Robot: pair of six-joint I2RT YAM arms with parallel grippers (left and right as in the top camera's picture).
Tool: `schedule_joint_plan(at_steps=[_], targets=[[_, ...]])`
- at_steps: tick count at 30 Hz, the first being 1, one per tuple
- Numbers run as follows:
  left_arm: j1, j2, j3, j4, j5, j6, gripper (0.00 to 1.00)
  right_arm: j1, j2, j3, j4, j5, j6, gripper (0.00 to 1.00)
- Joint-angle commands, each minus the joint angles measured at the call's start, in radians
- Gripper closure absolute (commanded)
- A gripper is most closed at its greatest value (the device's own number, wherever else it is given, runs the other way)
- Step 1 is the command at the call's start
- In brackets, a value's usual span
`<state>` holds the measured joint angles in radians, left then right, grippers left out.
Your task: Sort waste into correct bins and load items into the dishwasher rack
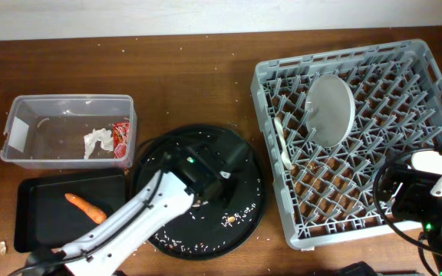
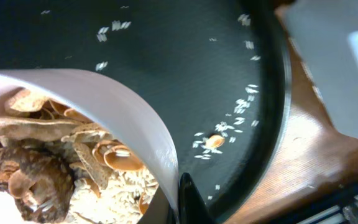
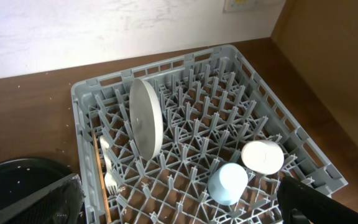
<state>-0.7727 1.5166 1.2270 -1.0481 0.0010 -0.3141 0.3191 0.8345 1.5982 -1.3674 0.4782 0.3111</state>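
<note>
My left gripper (image 1: 206,178) is over the round black tray (image 1: 240,222). It is shut on the rim of the small white bowl (image 2: 123,106), which holds brownish food scraps (image 2: 36,168) and rice; one finger (image 2: 182,199) pinches the rim. The grey dishwasher rack (image 1: 428,69) holds the pale plate (image 1: 330,110) on edge. The light blue cup (image 3: 227,182) and small white cup (image 3: 263,157) stand upside down in it. My right gripper (image 3: 182,205) is open and empty over the rack's front right corner. The carrot (image 1: 85,205) lies in the flat black tray (image 1: 33,222).
The clear tub (image 1: 21,107) holds the white tissue (image 1: 98,142) and the red wrapper (image 1: 121,138). A white fork (image 3: 109,174) lies along the rack's left side. Rice grains are scattered over the round tray and the wooden table. A wall runs along the far edge.
</note>
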Motion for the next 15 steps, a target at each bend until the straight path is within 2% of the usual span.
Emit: schedule_joint_plan(at_steps=[1, 2, 4, 5, 7, 10, 11, 13, 15], targets=[[0.189, -0.091, 0.023, -0.031, 0.115, -0.027, 1.0, -0.006, 0.0, 0.002, 0.002, 0.011, 0.005, 0.01], [0.301, -0.143, 0.023, -0.052, 0.172, 0.002, 1.0, -0.006, 0.0, 0.002, 0.002, 0.011, 0.005, 0.01], [0.549, -0.206, 0.023, -0.152, 0.199, 0.064, 1.0, -0.006, 0.0, 0.002, 0.002, 0.011, 0.005, 0.01], [0.743, -0.221, 0.015, -0.187, 0.299, 0.159, 1.0, -0.006, 0.0, 0.002, 0.002, 0.011, 0.005, 0.01], [1.002, -0.221, -0.02, -0.188, 0.492, 0.289, 1.0, -0.006, 0.0, 0.002, 0.002, 0.011, 0.005, 0.01], [1.306, -0.221, -0.137, -0.15, 0.731, 0.446, 1.0, -0.006, 0.0, 0.002, 0.002, 0.011, 0.005, 0.01], [1.45, -0.221, -0.24, -0.062, 0.906, 0.532, 1.0, -0.006, 0.0, 0.002, 0.002, 0.011, 0.005, 0.01], [1.622, -0.221, -0.407, 0.043, 1.156, 0.656, 1.0, -0.006, 0.0, 0.002, 0.002, 0.011, 0.005, 0.01], [1.754, -0.221, -0.502, 0.05, 1.388, 0.821, 1.0, -0.006, 0.0, 0.002, 0.002, 0.011, 0.005, 0.01]])
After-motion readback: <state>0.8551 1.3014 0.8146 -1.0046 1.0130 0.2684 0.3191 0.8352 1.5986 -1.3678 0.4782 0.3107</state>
